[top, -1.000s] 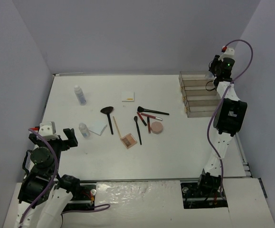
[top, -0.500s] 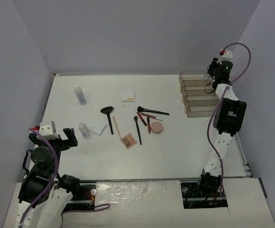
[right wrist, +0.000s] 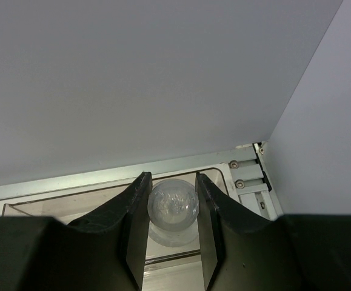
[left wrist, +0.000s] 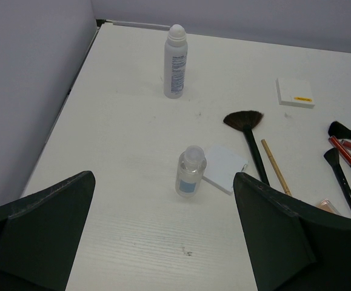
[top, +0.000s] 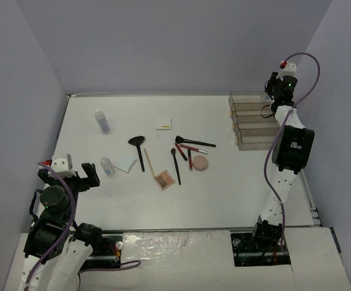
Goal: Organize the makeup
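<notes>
My right gripper [top: 267,97] is at the back tier of the clear organizer [top: 253,121]. In the right wrist view its jaws [right wrist: 173,209] are shut on a clear bottle [right wrist: 173,206] that hangs over the back compartment. My left gripper [top: 72,173] is open and empty above the near left of the table [left wrist: 163,242]. Ahead of it stand a small clear bottle [left wrist: 191,171] and a tall white-capped bottle [left wrist: 174,60]. Two white pads [top: 163,123] [top: 125,162], a fan brush [top: 139,148], a tan pencil [top: 149,161], a brown palette [top: 163,179], a pink compact [top: 200,163], red pencils [top: 190,159] and black brushes [top: 194,142] lie mid-table.
The organizer's lower tiers [top: 255,138] run toward the near side along the right edge. Walls close the table on the left, back and right. A metal rail with screws [right wrist: 248,176] lies just behind the organizer.
My right wrist has shifted slightly over the organizer's back tier with the bottle still in its jaws. The left arm has barely moved.
</notes>
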You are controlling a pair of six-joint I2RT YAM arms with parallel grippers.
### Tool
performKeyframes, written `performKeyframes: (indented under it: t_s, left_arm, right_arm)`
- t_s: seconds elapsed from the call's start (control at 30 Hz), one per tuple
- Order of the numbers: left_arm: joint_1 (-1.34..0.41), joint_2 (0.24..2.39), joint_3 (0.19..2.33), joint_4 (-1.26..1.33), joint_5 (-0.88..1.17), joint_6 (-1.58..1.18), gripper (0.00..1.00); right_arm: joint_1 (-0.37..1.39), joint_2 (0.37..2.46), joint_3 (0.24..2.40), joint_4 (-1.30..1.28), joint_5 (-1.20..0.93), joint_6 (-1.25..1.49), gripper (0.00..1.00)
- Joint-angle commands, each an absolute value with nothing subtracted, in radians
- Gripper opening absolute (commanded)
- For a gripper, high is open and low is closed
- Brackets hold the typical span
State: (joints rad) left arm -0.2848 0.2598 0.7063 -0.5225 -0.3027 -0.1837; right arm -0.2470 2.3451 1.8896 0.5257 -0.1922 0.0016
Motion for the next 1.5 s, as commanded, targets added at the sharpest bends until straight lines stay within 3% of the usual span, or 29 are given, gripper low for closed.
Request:
performKeyframes:
  t_s: [0.0,0.7,0.8,0.97,1.13,1.47]
  left_arm:
    - [-0.276,0.290,0.721,-0.449,-0.291,-0.167,0.97]
    - [-0.272,0.299,0.721,-0.451,-0.285,-0.166,0.97]
    - [-0.272,0.301,0.721,-0.449,-0.285,-0.166,0.97]
    - [-0.272,0.301,0.721,-0.451,-0.285,-0.166,0.97]
    - [-0.270,0.299,0.726,-0.457,-0.287,-0.170,0.97]
    - [-0.269,0.334,0.772,-0.527,-0.374,-0.220,0.97]
  right_arm:
    - [-0.242,2.321,1.976,0.588,-0.157,-0.037,0.00]
    - [-0.249,2.479,2.137,0.468,-0.160,-0.069,0.05]
    - [-0.248,2.481,2.134,0.468,-0.156,-0.068,0.19]
    - [-0.245,2.445,2.113,0.474,-0.166,-0.071,0.70]
    - [-0.242,2.349,2.061,0.471,-0.179,-0.054,0.97]
    - [-0.178,1.944,1.827,0.401,-0.173,0.141,1.00]
